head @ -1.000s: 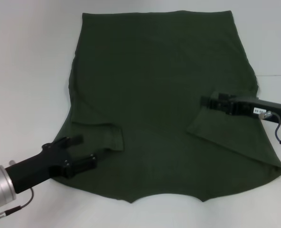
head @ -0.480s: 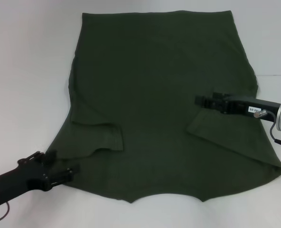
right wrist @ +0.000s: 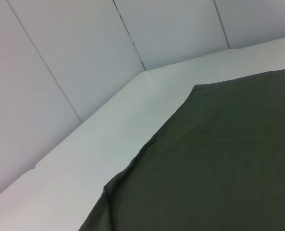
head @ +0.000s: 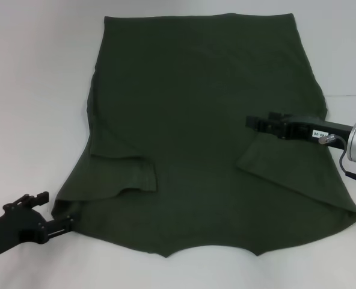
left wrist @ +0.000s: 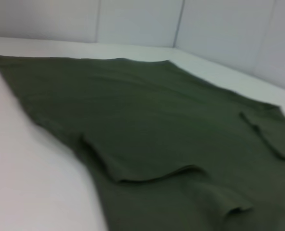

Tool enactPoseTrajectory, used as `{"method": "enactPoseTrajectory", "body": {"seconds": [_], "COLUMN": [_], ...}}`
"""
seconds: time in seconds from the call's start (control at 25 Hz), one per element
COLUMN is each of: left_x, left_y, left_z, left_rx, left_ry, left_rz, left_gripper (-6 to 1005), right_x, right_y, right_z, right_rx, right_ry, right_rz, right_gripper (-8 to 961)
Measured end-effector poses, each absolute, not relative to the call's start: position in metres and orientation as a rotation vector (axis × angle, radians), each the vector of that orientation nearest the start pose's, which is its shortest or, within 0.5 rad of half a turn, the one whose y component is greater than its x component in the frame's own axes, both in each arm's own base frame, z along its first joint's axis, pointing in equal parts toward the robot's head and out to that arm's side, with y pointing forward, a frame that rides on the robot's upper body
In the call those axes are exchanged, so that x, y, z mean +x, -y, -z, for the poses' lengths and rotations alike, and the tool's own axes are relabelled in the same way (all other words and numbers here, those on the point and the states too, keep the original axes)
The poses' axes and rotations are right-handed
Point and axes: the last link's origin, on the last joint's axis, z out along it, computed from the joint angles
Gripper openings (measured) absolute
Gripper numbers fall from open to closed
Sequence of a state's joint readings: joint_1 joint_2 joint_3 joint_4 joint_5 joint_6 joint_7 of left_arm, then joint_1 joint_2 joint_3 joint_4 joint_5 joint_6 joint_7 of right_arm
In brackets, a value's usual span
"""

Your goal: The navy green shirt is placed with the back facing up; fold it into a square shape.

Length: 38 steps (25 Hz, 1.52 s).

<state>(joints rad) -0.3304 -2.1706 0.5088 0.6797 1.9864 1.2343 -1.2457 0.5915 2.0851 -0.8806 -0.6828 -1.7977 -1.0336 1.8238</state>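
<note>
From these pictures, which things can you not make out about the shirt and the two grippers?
- Navy green shirt, front side: lies against the table, hidden in every view.
- Left gripper: the head view's edge cuts off its arm; its own wrist view shows no fingers.
- Right gripper: fingers edge-on over dark cloth in the head view; absent from its wrist view.

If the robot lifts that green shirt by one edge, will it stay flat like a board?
Probably not. The navy green shirt looks soft: its folded-in sleeves lie limp and its edges ripple, so it would likely droop. It seems thin and light. Pushed, it would likely bunch on the table rather than slide whole.
</note>
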Motion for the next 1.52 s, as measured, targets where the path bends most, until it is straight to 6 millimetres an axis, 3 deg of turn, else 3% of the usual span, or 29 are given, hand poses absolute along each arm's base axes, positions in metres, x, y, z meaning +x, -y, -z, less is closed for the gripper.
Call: {"method": "enactPoseTrajectory", "body": {"seconds": [0.52, 1.52], "left_x": [-0.360, -0.352], "left_y": [-0.300, -0.304], "left_z": [0.004, 0.017], "left_rx": [-2.226, -2.286], "left_ry": [0.863, 0.856], "left_rz": [0.415, 0.406], "left_gripper": [950, 950], "right_x": [0.251, 0.254], "right_y": [-0.407, -0.406], "right_z": [-0.002, -0.002], "right_rx": [-2.238, -2.230], "right_ry": [-1.105, -1.107], "right_rz": [-0.695, -0.694], "right_gripper": [808, 808]}}
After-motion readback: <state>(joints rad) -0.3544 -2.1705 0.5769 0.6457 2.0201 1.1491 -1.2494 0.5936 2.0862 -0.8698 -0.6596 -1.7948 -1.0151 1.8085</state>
